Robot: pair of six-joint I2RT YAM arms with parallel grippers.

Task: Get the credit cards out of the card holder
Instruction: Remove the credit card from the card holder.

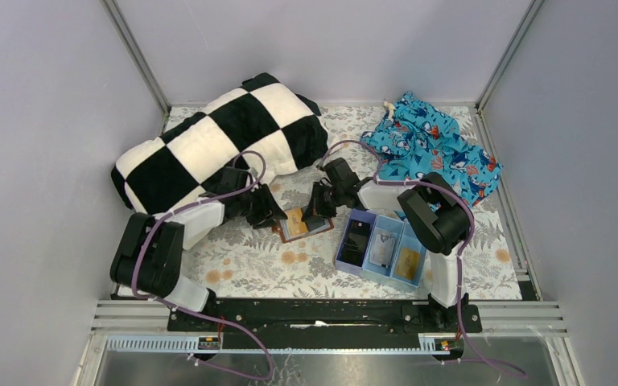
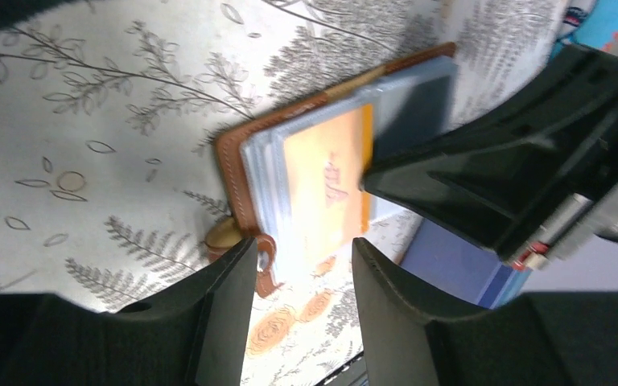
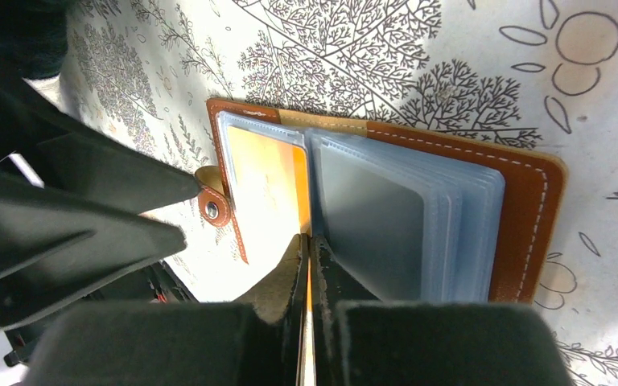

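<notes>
– card holder [image 1: 304, 223], top view: position?
– open on floral table [image 1: 249, 257], between both arms, left of blue tray [image 1: 342, 256].
– left wrist view?
– left gripper [image 2: 302, 249]: jaws wide, at holder's clasp edge.
– right wrist view?
– right gripper [image 3: 310, 245]: jaws closed on orange card [image 3: 269, 185] edge.

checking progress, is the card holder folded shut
No, the card holder lies open flat, its clear sleeves and an orange card showing.

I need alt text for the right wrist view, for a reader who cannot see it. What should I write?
The right gripper, shut, pinches the edge of an orange card in the open brown card holder, which lies on a floral tablecloth. The left gripper stands open beside the holder's snap tab.
</notes>
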